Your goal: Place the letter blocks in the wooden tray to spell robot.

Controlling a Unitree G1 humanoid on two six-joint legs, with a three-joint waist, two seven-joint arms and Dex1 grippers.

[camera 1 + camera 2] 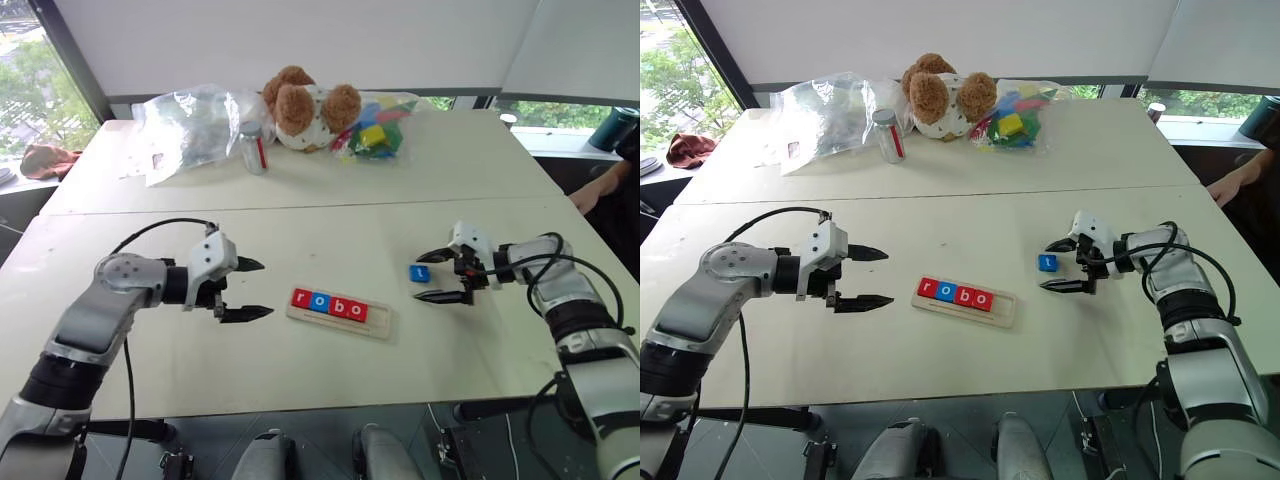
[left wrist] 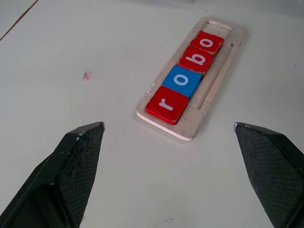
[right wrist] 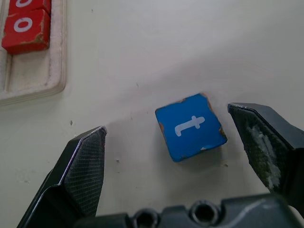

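Observation:
The wooden tray (image 1: 376,320) lies on the table in front of me, holding letter blocks that read r, o, b, o (image 1: 329,304) from its left end; its right end slot is bare. A blue letter block with a white t (image 1: 419,272) lies flat on the table to the tray's right. My right gripper (image 1: 440,275) is open just right of the t block, its fingers either side of it in the right wrist view (image 3: 190,126), not touching. My left gripper (image 1: 248,289) hovers open to the left of the tray, holding nothing.
At the table's far side sit a teddy bear (image 1: 303,106), a clear bag (image 1: 190,125), a small jar (image 1: 254,148) and a bag of coloured toy blocks (image 1: 375,130). A person's hand (image 1: 592,190) rests at the right edge.

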